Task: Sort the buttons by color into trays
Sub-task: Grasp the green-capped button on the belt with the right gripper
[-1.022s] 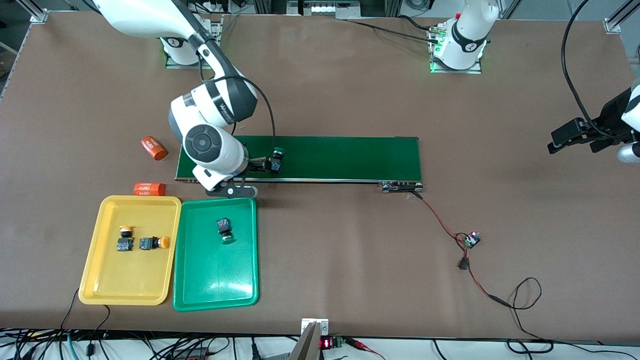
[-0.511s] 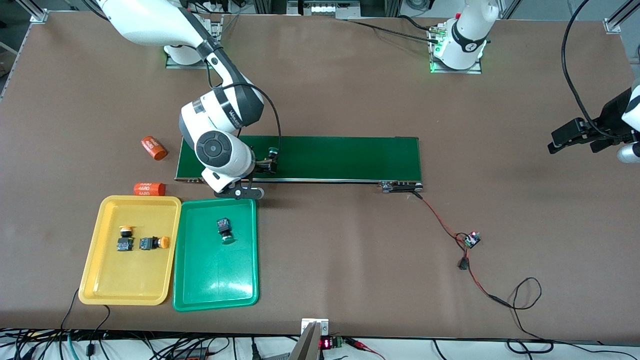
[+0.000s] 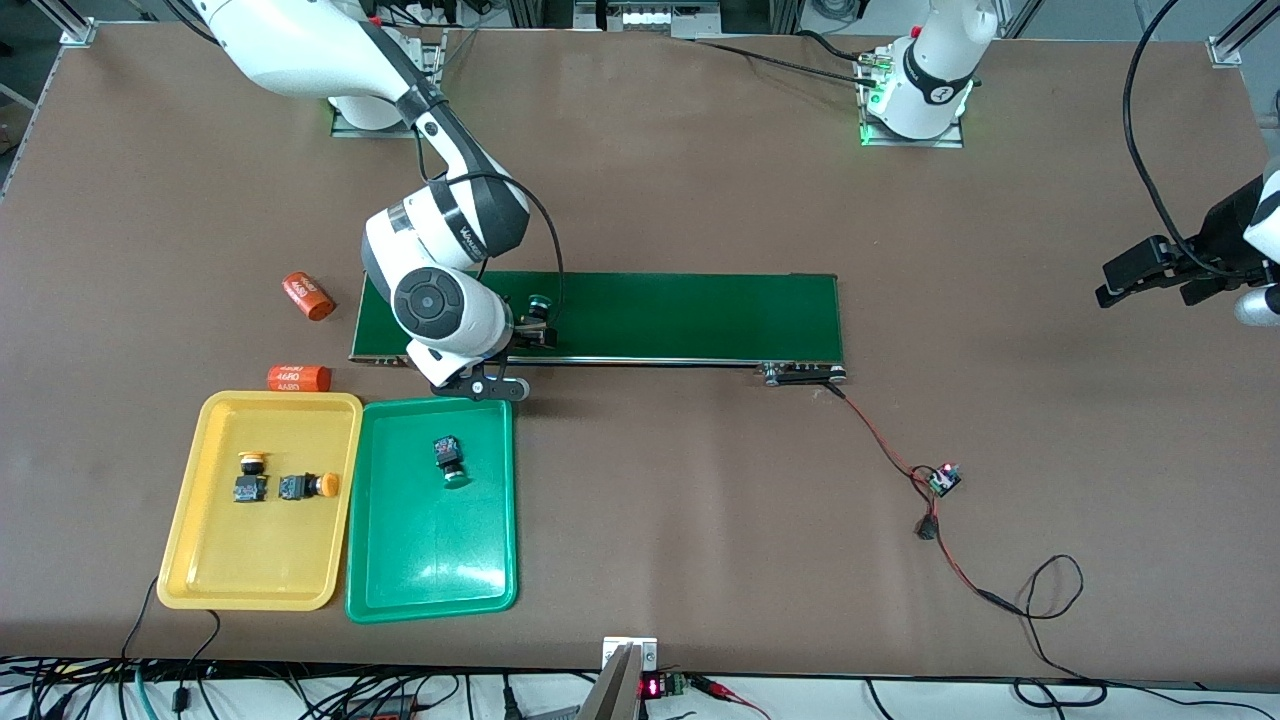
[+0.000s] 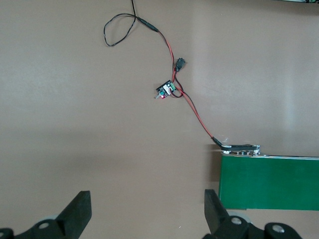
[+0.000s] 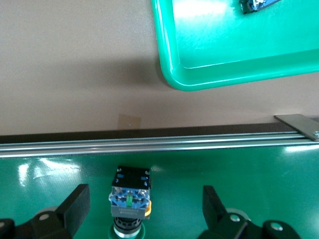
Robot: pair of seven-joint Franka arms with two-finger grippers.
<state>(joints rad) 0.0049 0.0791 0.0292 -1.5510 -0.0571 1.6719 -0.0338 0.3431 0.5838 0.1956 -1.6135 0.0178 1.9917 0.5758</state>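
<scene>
A green button (image 3: 540, 301) lies on its side on the dark-green belt (image 3: 700, 315). My right gripper (image 3: 535, 331) is low over the belt, open, with its fingers on either side of that button (image 5: 130, 203) and not touching it. The yellow tray (image 3: 195, 500) holds two yellow buttons (image 3: 251, 476) (image 3: 307, 486). Beside it, toward the left arm's end, the green tray (image 3: 432, 560) holds another green button (image 3: 449, 457). My left gripper (image 3: 1135, 275) waits open and empty above the bare table at the left arm's end.
Two orange cylinders with white print (image 3: 307, 296) (image 3: 299, 378) lie by the belt's end and the yellow tray. A red-black wire (image 3: 880, 445) runs from the belt's motor end to a small circuit board (image 3: 942, 478). The green tray's rim (image 5: 219, 82) is close to the belt's rail.
The green button has moved along the belt toward the right arm's end. My right gripper has shifted over the belt and now straddles it. The left arm has not moved.
</scene>
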